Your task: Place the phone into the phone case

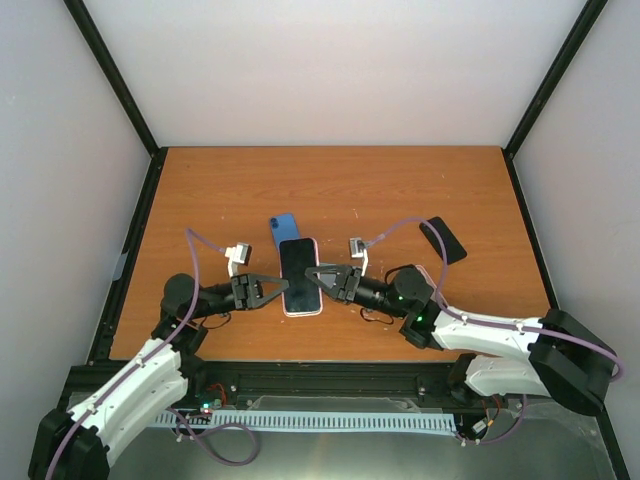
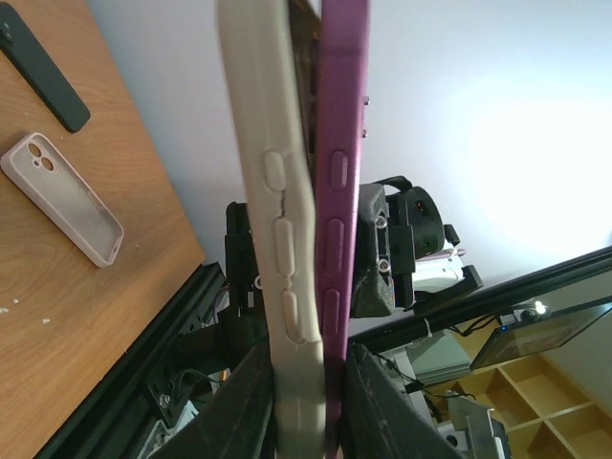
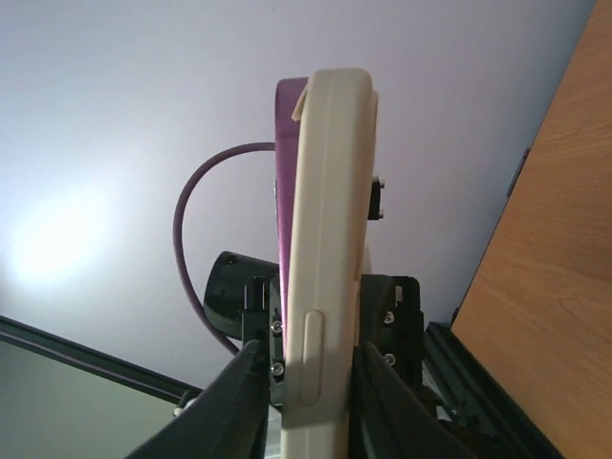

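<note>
Top view: phone (image 1: 299,268), screen up, not yet seated in phone case (image 1: 300,312) over mid-tabletop (image 1: 200,190). Left tool (image 1: 283,287) and right tool (image 1: 318,277) pinch opposite long edges.

Left wrist: left tool (image 2: 308,382) clamped on cream phone case (image 2: 273,191) plus purple phone (image 2: 342,143), with gap between them up top.

Right wrist: right tool (image 3: 311,382) nipped onto same pair, phone case (image 3: 330,191) on tabletop side.

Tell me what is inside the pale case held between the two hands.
A purple phone sits only partly in the pale case: its whole side edge shows outside the case wall. The inner back is hidden behind it.
</note>
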Motion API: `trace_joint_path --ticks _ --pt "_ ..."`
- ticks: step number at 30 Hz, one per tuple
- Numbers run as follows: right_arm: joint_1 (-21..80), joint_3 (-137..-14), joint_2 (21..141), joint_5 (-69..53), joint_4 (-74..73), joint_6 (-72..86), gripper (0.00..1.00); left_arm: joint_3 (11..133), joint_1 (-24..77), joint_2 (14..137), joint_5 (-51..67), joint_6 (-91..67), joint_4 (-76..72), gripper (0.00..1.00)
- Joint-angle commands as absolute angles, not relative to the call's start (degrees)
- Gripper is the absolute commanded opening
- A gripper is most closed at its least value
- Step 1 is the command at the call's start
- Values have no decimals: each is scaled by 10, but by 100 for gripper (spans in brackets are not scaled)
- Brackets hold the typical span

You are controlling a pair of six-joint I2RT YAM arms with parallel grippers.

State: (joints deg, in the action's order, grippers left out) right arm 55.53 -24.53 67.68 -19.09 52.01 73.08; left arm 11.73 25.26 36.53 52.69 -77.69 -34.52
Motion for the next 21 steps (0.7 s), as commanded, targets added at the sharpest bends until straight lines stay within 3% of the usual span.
trace_joint_path --ticks 1,4,9,14,21 --pt "554 -232 671 -193 579 738 26 121 258 363 522 -752 -329 13" --pt "554 -228 652 -184 547 722 29 132 257 360 519 -733 -291 3" --pt "554 -249 610 -169 435 676 24 155 258 351 515 -705 -242 2" --pt "553 -255 586 -172 395 648 17 166 257 340 513 -701 -238 14" --pt "553 -241 581 -208 420 634 13 166 257 334 517 -707 -265 35"
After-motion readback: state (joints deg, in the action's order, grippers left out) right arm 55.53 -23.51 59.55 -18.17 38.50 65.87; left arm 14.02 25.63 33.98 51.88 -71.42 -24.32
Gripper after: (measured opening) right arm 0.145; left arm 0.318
